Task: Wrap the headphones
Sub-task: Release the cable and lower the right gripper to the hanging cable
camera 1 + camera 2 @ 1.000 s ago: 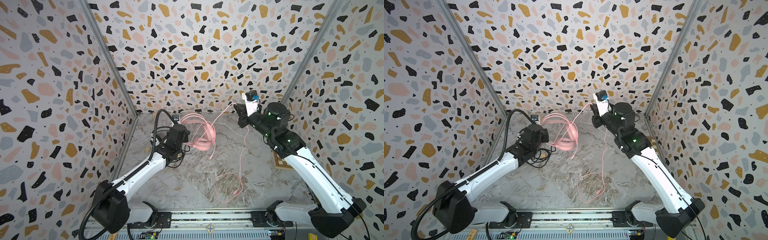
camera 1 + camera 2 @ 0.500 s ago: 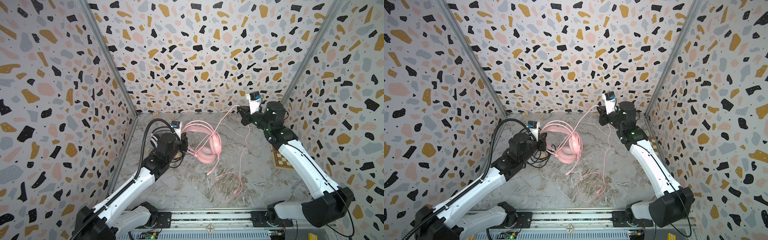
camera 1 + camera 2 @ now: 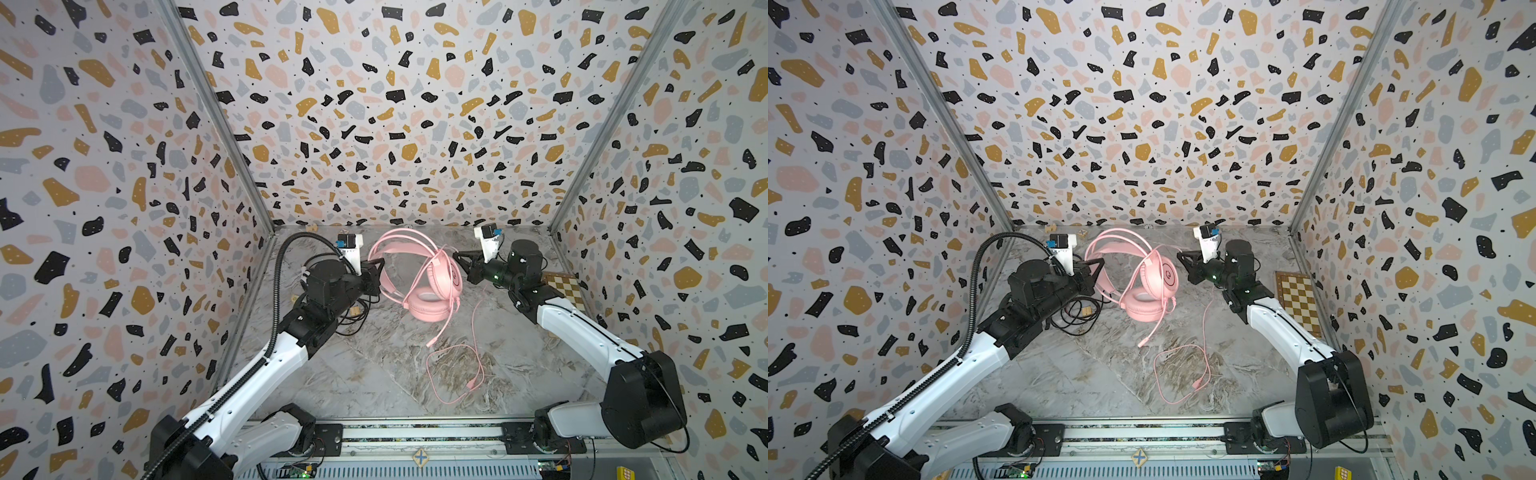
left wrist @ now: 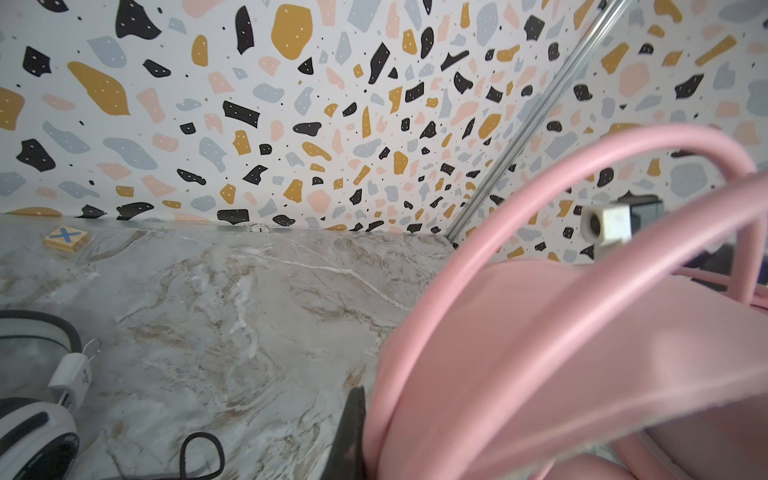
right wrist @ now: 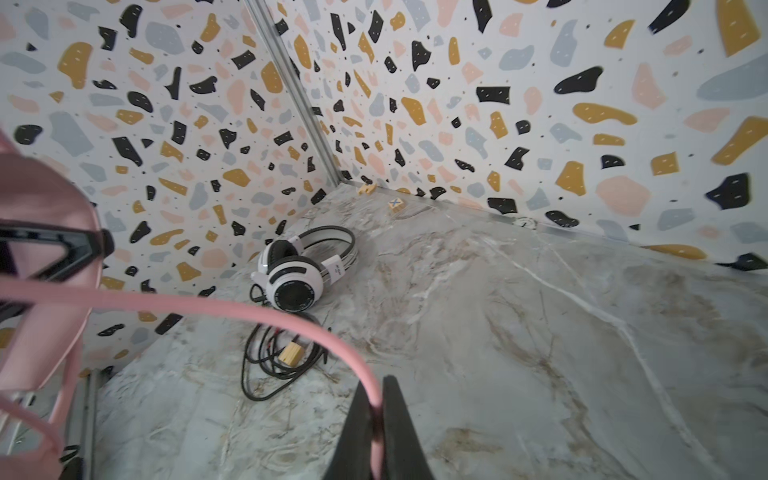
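1. Two headsets: one lies on the marble floor [image 3: 374, 374], one is held up. White headset [image 5: 299, 270], left of centre in the right wrist view, is untouched, with its black cable [image 5: 274, 361] piled near.
2. Left gripper [image 3: 376, 268] is clamped on the headband of the pink headset [image 3: 434, 291], centre-back in both top views. Both ear cups hang clear of the floor.
3. Judged light, with a springy band and soft pads. The band is the firmest hold.
4. Right gripper [image 3: 460, 259] pinches the pink cable [image 5: 199, 304], which looks thin, limp and likely slippery. Slack loops lie lower centre.
5. Containers: none seen.

Pink headset [image 3: 1160, 277] held between left hand [image 3: 1099, 267] and right hand [image 3: 1183, 261].
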### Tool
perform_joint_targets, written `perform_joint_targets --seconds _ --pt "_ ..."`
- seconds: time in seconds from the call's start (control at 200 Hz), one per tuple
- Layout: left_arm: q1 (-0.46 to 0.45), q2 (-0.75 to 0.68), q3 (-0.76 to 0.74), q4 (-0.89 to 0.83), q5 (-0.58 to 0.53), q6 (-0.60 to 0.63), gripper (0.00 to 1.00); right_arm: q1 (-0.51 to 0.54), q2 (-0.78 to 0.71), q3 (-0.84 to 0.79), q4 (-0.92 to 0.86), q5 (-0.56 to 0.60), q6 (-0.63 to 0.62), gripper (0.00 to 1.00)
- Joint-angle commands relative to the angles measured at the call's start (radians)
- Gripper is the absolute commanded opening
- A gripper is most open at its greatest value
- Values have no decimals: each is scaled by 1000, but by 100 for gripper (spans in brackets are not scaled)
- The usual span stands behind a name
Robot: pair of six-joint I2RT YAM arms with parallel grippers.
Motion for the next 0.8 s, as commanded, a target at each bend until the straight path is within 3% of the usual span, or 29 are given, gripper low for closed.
perform_joint_targets --seconds 0.0,0.205,0.365,0.551,0.796 --pt "13 -5 70 212 42 -180 0 17 -19 -64 243 -122 150 11" --pt "14 22 107 248 11 -328 0 114 3 -99 326 -118 176 19" --pt "13 40 164 215 16 -324 0 173 40 -101 359 -94 179 26" --pt "14 38 201 166 -5 -292 0 143 114 -175 527 -152 261 40" --pt "14 37 211 123 -17 -272 0 146 117 -295 503 -139 206 51"
